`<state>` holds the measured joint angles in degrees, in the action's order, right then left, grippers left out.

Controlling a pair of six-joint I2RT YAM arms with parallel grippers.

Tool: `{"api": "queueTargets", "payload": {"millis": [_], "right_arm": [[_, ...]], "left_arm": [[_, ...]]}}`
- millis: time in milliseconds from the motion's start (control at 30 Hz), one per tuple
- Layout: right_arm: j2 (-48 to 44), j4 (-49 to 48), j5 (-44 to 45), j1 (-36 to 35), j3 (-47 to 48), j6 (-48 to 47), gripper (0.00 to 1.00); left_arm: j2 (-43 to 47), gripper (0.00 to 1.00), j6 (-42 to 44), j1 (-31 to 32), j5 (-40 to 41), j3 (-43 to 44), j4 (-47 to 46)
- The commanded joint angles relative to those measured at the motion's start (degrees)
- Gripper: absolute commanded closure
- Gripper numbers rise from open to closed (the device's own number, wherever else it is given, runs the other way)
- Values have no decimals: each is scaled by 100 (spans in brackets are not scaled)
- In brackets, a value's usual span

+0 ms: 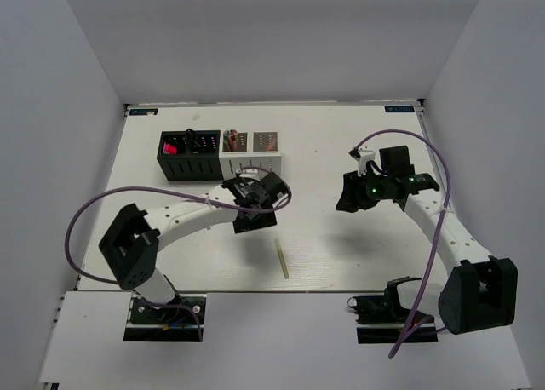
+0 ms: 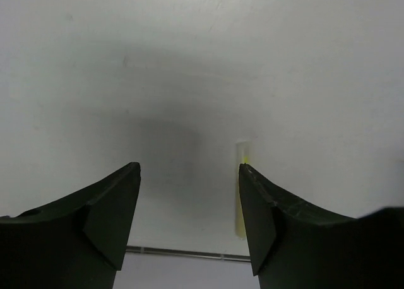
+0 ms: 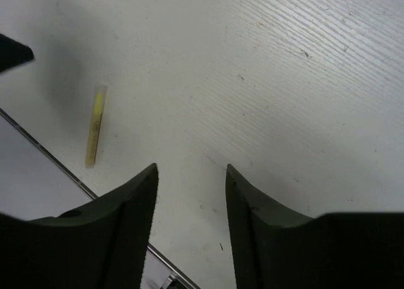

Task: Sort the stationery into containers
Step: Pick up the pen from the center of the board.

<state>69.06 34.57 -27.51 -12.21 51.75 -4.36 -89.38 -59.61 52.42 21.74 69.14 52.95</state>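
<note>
One thin yellow stick [image 1: 282, 260] lies on the white table near its front edge; it also shows in the left wrist view [image 2: 242, 194] and the right wrist view [image 3: 95, 123]. My left gripper [image 1: 257, 213] is open and empty, hovering above the table just behind the stick, its right finger partly hiding the stick. My right gripper [image 1: 351, 196] is open and empty over bare table on the right. The black organizer [image 1: 189, 156] holds something pink and dark items. The light grey organizer [image 1: 251, 151] beside it holds stationery in its left compartment. Scissors and markers are not clearly seen.
The two organizers stand side by side at the back left of the table. The table's front edge [image 1: 281, 289] runs just beyond the stick. A purple cable loops from each arm.
</note>
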Motion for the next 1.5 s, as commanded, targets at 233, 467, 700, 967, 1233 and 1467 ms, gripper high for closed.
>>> {"api": "queueTargets", "payload": {"millis": [233, 467, 700, 967, 1233, 1467], "right_arm": [[64, -38, 237, 25, 204, -3, 63], [29, -46, 325, 17, 213, 5, 60], [11, -20, 334, -1, 231, 23, 59], [-77, -38, 343, 17, 239, 41, 59], [-155, -38, 316, 17, 240, 76, 59], [-173, -12, 237, 52, 231, 67, 25]], "left_arm": [[-720, 29, -1061, 479, -794, 319, -259], [-1274, 33, -1166, 620, -943, 416, -294], [-1696, 42, -1140, 655, -917, 618, -153], [-2109, 52, -1149, 725, -970, 653, -74], [-2373, 74, -1140, 892, -1075, 477, 40], [-2067, 100, -816, 849, -1050, 442, -48]]}}
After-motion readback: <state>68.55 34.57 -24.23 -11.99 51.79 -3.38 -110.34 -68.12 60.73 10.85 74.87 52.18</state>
